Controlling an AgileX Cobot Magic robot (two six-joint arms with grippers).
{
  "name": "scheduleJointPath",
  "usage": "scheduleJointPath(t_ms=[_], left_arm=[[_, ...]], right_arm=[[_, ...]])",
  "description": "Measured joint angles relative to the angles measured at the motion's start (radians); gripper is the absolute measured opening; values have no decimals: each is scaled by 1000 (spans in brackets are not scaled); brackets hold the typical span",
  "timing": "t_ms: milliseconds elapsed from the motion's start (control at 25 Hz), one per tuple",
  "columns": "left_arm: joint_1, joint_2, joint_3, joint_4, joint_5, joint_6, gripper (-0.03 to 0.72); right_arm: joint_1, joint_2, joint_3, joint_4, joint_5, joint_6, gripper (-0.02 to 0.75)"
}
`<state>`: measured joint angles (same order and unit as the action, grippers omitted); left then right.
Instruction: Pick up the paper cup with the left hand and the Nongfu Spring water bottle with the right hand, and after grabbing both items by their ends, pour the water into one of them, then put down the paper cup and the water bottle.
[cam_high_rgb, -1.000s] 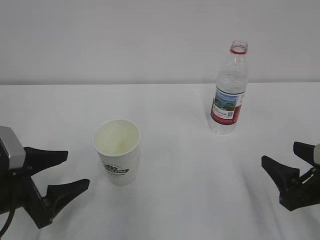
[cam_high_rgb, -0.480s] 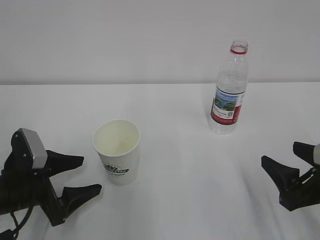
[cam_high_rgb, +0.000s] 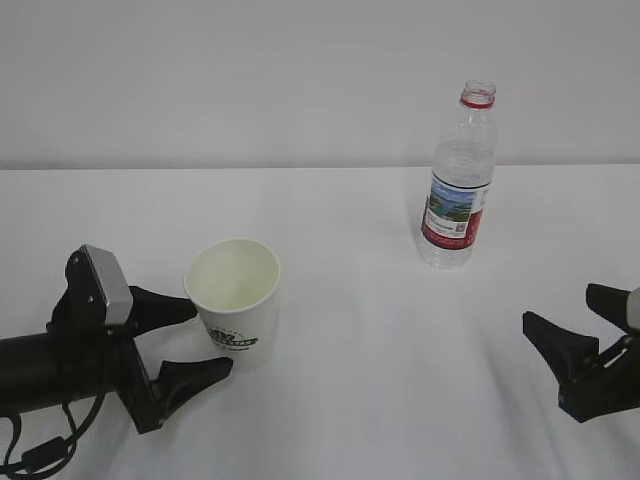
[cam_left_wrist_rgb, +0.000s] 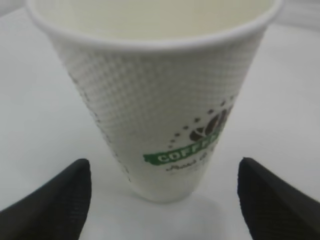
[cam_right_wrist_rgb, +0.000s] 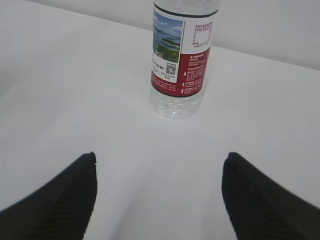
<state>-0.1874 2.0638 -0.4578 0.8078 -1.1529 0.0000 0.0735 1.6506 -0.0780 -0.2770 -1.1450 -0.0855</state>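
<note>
While nothing has yet been lifted, the exterior view shows the paper cup (cam_high_rgb: 234, 302) upright on the white table (cam_high_rgb: 340, 210), left of centre, with the left hand (cam_high_rgb: 194, 340) spread wide and its fingertips just reaching the cup's lower wall, apparently not gripping. The Nongfu Spring water bottle (cam_high_rgb: 459, 181) stands capless toward the back right, well apart from the right hand (cam_high_rgb: 572, 331), which sits low at the right edge with jaws wide. In the left wrist view the cup fills the frame between two parted fingers (cam_left_wrist_rgb: 47, 205), clear of both. In the right wrist view the bottle stands ahead of an empty, wide gripper. Both grasps, the pour and the setting down all seem left to do.
</note>
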Motion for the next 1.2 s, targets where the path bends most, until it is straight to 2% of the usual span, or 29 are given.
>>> scheduleJointPath(t_ms=[440, 640, 840, 1200], left_arm=[[-24, 2, -35, -17, 0, 0, 692], [-72, 3, -59, -23, 12, 0, 692], [-121, 4, -81, -97, 45, 0, 692], [-167, 4, -148, -127, 149, -7, 692]], right_arm=[[0, 0, 0, 0, 0, 0, 587], [0, 0, 0, 0, -1, 0, 587], [0, 0, 0, 0, -1, 0, 588], [0, 0, 0, 0, -1, 0, 588]])
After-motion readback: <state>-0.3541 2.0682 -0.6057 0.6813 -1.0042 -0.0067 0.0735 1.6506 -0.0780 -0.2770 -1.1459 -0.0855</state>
